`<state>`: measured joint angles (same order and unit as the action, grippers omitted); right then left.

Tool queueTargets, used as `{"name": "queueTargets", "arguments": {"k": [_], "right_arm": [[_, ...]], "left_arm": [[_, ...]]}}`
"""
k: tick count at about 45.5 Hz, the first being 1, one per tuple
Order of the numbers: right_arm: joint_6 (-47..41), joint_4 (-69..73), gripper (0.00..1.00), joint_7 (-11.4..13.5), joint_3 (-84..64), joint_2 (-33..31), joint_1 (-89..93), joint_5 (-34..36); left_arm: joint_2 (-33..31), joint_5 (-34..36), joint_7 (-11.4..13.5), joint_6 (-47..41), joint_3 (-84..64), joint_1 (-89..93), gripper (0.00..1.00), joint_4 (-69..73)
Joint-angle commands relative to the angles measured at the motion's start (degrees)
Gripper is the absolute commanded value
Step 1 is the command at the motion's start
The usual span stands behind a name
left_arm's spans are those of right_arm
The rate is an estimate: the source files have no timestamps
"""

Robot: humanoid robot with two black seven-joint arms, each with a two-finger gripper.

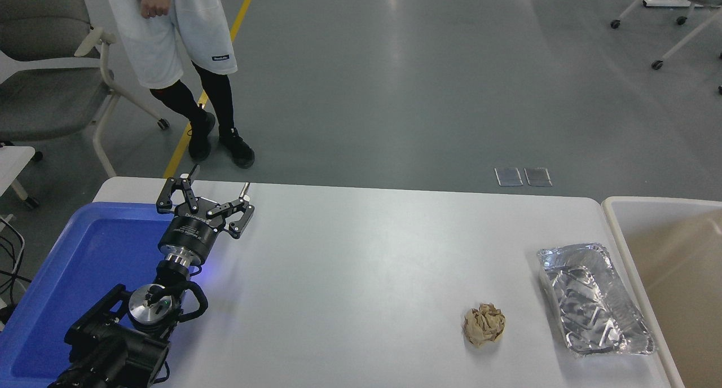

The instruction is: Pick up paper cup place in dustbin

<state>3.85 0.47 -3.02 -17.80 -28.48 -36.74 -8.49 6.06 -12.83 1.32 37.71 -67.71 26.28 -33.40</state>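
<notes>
Paper ball [484, 325] left of tray [595, 306].

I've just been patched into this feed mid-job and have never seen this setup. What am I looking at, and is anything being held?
This is one camera mounted high on the robot, looking forward and down over a white table. The black arm at lower left ends in the left end effector, parked open and empty beside a blue tub. The right arm is out of view. On the table lie a crumpled paper ball and a foil tray. The beige dustbin stands at the right edge. No paper cup shows in this picture. A person stands on the floor beyond the table.
</notes>
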Motion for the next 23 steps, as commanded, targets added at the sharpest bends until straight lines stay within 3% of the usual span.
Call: {"name": "queueTargets", "arguments": {"k": [1,22,23], "right_arm": [[4.0,0.0,0.00,0.1,3.1,4.4,5.6,0.1],[4.9,0.4,0.00,0.1,3.6,7.7,7.9,0.1],[4.7,0.5,0.06,0.1,3.7,7.7,7.9,0.1]], "left_arm": [[0.0,0.0,0.0,0.0,-0.1,0.0,0.99,0.0],[0.0,0.0,0.0,0.0,-0.1,0.0,0.99,0.0],[0.0,0.0,0.0,0.0,0.0,0.0,0.99,0.0]]}}
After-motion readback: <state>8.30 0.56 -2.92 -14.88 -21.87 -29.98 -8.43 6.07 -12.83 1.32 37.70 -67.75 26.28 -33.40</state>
